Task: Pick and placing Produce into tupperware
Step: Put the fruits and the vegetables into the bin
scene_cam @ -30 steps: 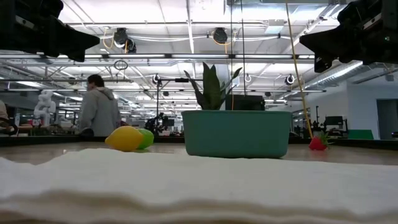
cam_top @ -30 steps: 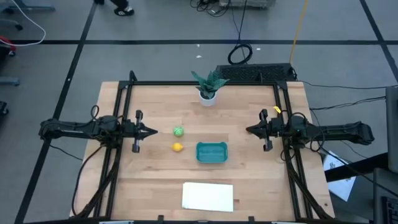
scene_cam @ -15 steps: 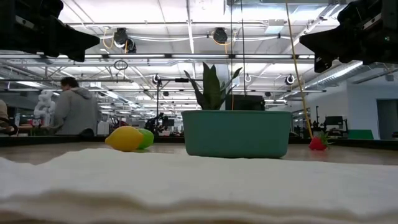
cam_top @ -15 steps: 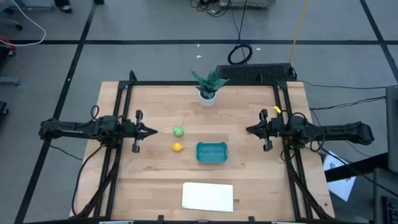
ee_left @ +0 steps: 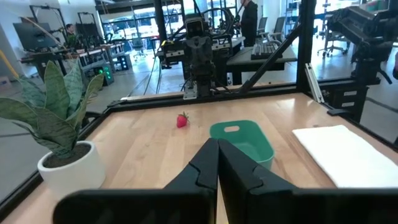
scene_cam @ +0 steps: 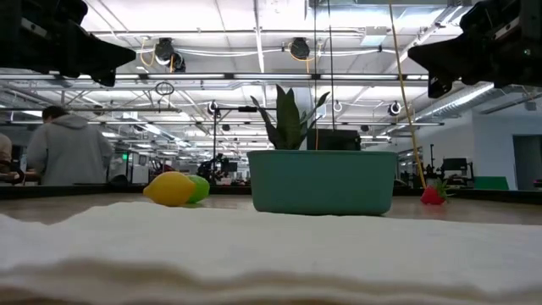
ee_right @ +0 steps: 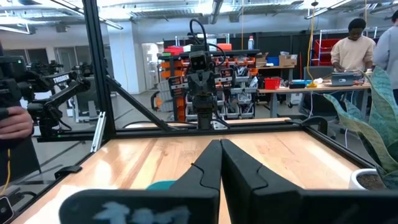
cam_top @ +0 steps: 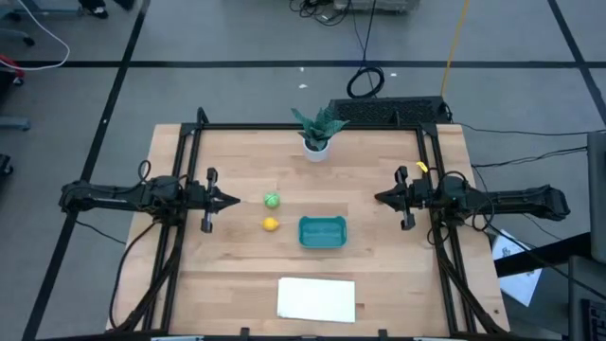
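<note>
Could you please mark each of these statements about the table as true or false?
1. The tub is empty. True.
2. The lemon lies inside the tub. False: it lies on the table, beside the tub.
3. The left pincer is shut. True.
4. The right pincer holds the green piece. False: it holds nothing, and the green piece lies on the table near the left pincer.
5. The plant stands at the far edge of the table. True.
6. The white sheet covers the tub. False: it lies apart, nearer the front edge.
</note>
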Robot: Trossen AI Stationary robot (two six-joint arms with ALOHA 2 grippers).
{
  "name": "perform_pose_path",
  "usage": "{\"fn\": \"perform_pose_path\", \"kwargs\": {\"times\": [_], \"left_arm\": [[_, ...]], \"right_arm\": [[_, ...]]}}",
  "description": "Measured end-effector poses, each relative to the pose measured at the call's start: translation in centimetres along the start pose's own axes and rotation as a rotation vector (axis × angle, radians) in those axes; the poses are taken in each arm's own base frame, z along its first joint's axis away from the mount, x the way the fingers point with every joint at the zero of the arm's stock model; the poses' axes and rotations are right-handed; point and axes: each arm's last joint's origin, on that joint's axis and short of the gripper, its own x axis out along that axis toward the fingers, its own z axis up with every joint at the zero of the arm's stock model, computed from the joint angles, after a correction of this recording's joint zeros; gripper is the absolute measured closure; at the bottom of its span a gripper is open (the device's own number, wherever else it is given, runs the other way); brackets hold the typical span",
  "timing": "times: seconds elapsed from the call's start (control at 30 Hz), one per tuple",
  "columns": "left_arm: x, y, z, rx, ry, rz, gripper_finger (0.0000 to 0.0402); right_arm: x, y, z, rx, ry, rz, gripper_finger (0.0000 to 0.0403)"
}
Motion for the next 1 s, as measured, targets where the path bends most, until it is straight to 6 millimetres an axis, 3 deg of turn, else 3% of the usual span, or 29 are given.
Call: {"fn": "perform_pose_path", "kwargs": {"times": [0.33,0.53,1.0], "left_arm": [[0.0,0.1,0.9,0.017,-0.092,0.011,0.0392],[-0.1,0.4,1.6,0.025,-0.147,0.102,0.0392],[-1.1,1.7,3.8,0.049,0.048,0.274,0.0392]], "right_arm": [[0.0,0.0,0.1,-0.003,-0.014,0.001,0.0403],[0.0,0.1,0.7,-0.106,-0.077,0.002,0.0403],[0.0,0.1,0.9,-0.068,-0.093,0.0,0.0403]]}}
